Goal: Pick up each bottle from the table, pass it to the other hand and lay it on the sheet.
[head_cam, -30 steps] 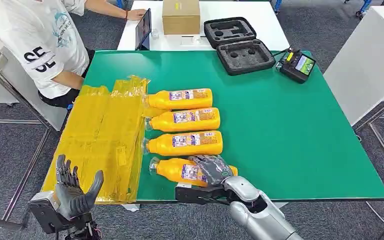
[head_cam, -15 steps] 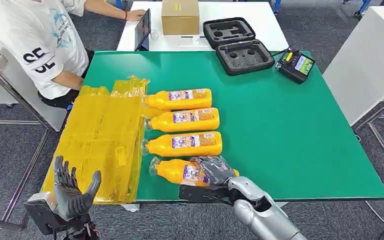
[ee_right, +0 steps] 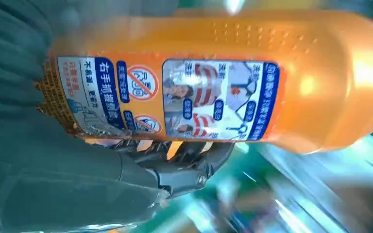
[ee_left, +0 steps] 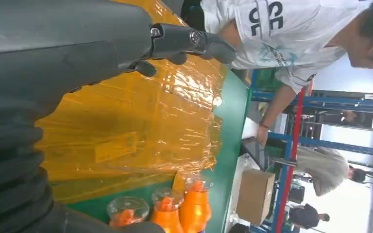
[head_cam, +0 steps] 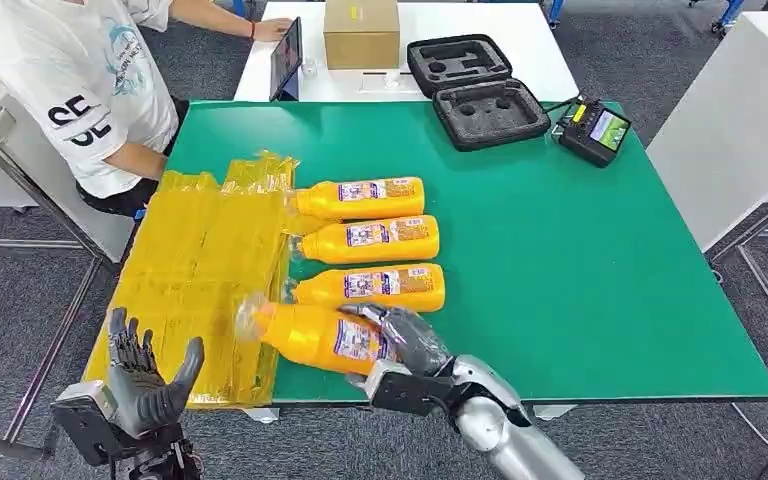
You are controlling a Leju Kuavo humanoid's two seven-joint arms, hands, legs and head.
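We hold an orange bottle (head_cam: 310,337) in our right hand (head_cam: 405,340), fingers wrapped round its labelled middle, and it sits lifted and tilted over the near edge of the green table (head_cam: 580,270), its clear cap end reaching out above the near corner of the yellow sheet (head_cam: 195,270). In the right wrist view our dark fingers (ee_right: 184,165) curl under the label and the grey thumb side covers the bottle's other end.

Our left hand (head_cam: 145,380) is released, palm up with fingers spread, and hangs off the table's near left corner, just beside the sheet's near edge and above the grey floor (head_cam: 20,300). It is apart from the held bottle.

Three more bottles lie in a row on the table, caps toward the sheet: the far one (head_cam: 360,197), the middle one (head_cam: 368,239) and the near one (head_cam: 370,287), which lies just beyond our held bottle. Their caps touch or overlap the sheet's crumpled right edge.

The sheet's left side hangs past the table's left edge. The green surface to the right of the bottles is bare as far as the right edge. At the far edge sit a black foam case (head_cam: 475,90) and a handheld controller (head_cam: 593,130). A person in a white shirt (head_cam: 80,80) sits near the far left corner.
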